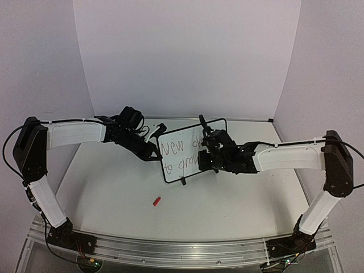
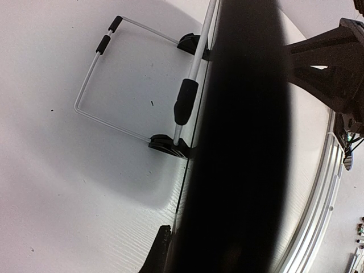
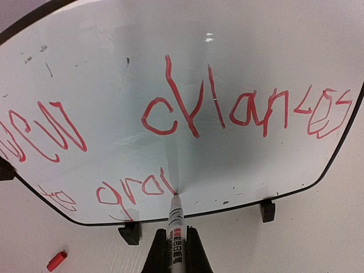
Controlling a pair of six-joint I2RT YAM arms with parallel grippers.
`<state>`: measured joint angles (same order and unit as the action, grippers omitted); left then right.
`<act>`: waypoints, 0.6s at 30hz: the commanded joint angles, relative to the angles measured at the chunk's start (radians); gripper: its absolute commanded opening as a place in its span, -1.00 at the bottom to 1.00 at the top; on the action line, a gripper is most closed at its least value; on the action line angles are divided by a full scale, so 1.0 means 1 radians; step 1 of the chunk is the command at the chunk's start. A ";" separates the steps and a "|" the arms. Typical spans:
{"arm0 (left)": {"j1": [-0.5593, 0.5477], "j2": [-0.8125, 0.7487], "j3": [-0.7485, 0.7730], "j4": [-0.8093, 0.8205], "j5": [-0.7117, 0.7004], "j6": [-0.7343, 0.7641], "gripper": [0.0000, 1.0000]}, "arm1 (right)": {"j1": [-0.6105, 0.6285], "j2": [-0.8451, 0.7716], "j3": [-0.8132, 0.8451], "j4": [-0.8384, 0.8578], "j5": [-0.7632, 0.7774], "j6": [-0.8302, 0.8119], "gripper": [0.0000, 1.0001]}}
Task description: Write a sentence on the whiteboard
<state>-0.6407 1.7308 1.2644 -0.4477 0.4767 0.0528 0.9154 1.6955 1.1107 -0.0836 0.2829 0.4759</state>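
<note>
The whiteboard (image 1: 190, 128) stands tilted at mid-table on small black feet (image 3: 266, 210). My left gripper (image 1: 152, 153) is shut on its left edge; in the left wrist view one dark finger (image 2: 156, 250) lies against the board's thin edge (image 2: 183, 187), and a blurred black mass hides the rest. The sentence (image 3: 187, 111) is in red: "New chances" above, "to gro" and one further stroke below. My right gripper (image 3: 175, 242) is shut on the marker (image 3: 175, 224), whose tip touches the board at the end of that last stroke.
A red marker cap (image 1: 157, 200) lies on the table in front of the board, also the cap (image 3: 56, 260) in the right wrist view. A wire stand (image 2: 91, 74) props the board from behind. White walls enclose the table, and a metal rail (image 1: 182, 250) runs along the front.
</note>
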 commanded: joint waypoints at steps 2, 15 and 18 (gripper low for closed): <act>-0.007 -0.002 0.044 -0.036 -0.012 0.015 -1.00 | -0.003 0.014 0.035 0.019 0.044 0.006 -1.00; -0.007 -0.002 0.044 -0.036 -0.009 0.015 -1.00 | -0.003 -0.049 0.068 0.019 0.076 -0.028 -1.00; -0.007 -0.002 0.044 -0.036 -0.009 0.015 -1.00 | -0.004 -0.048 0.069 0.019 0.076 -0.029 -1.00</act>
<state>-0.6407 1.7309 1.2644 -0.4477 0.4770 0.0528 0.9154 1.6858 1.1334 -0.1017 0.3108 0.4604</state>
